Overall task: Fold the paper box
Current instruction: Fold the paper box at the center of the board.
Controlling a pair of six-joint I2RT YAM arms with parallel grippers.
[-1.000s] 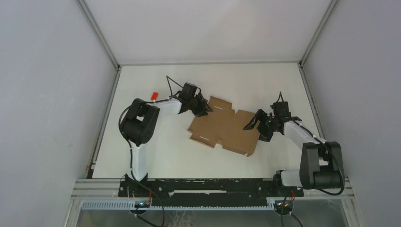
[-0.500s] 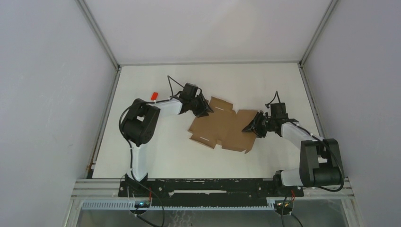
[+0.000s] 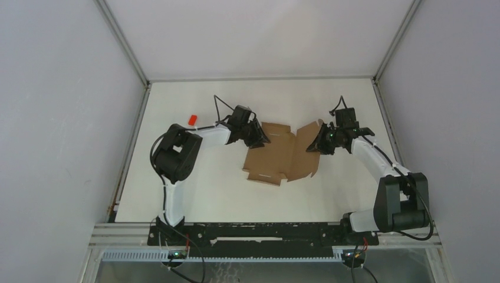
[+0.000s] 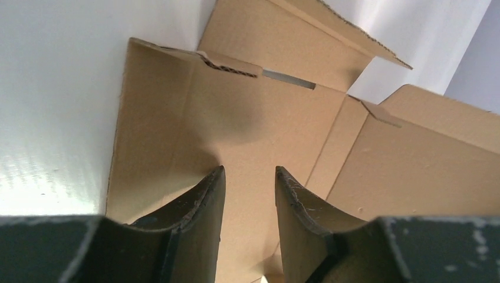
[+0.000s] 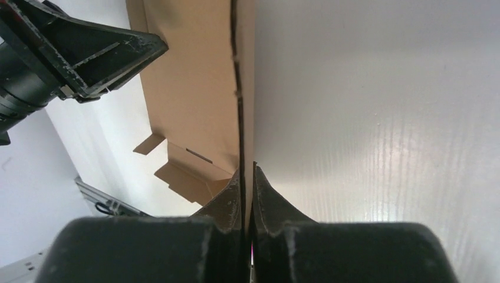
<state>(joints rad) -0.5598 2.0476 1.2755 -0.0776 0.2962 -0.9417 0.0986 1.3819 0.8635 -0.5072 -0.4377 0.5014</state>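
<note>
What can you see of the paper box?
The paper box is a plain brown corrugated cardboard sheet, die-cut with flaps and slits, not yet folded shut. Most lies flat on the white table; its right panel tilts up, pinched at the edge by the right pincer. The open left pincer is at its far left corner.

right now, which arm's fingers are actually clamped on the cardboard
The right arm's fingers, pinched shut on a raised panel of the paper box; the left arm's fingers stand apart, gripping nothing.
</note>
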